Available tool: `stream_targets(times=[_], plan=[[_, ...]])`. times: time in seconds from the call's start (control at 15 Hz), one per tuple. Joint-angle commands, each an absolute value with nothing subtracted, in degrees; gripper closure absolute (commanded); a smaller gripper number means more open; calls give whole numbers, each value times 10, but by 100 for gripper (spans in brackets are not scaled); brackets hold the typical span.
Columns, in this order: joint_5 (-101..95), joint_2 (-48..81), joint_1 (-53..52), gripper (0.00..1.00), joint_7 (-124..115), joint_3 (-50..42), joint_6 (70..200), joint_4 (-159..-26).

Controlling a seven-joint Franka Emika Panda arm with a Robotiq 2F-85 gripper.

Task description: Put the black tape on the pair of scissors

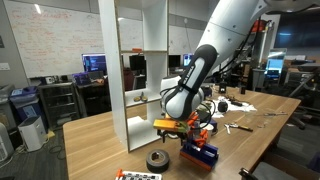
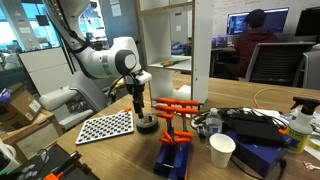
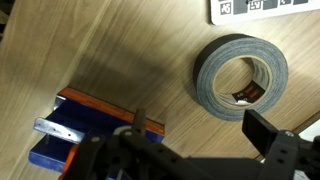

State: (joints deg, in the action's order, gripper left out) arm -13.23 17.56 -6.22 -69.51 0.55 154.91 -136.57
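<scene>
Claw (image 2: pixel 141 110) is hanging just above the tape (image 2: pixel 146 124), its jaws standing apart and gripping nothing. In the wrist view the tape (image 3: pixel 240 75) is lying flat on the wood, ahead of the fingers (image 3: pixel 268 138) rather than between them.

The step in hand is looking like the approach for the pick, since the tape is not yet being lifted. The next move is calling for centring, with one finger going into the hollow and one outside the wall, then closing and lifting. After that the roll is needing to travel to the scissors (image 2: pixel 177 106), which I am taking to be the orange-handled item nearby, though the view is too coarse to be sure. A block (image 3: pixel 85 125), blue and orange, is sitting close by and is wanting clearance.

Everything is resting on a wooden table (image 2: pixel 110 158), along with a checkerboard (image 2: pixel 105 127) and a cup (image 2: pixel 222 150). Around it an office is showing: a white shelf (image 1: pixel 135 70), monitors (image 1: pixel 95 63) and a seated person (image 2: pixel 258 40).
</scene>
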Motion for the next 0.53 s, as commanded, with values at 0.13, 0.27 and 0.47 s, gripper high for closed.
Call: stream_targets(times=[0.13,0.27,0.47], plan=[[-88,247,-100,0,-696,-17,1599,-1327],[-71,267,-109,0,-691,-20,1611,-1321],[-44,295,-114,0,-681,-21,1626,-1313]])
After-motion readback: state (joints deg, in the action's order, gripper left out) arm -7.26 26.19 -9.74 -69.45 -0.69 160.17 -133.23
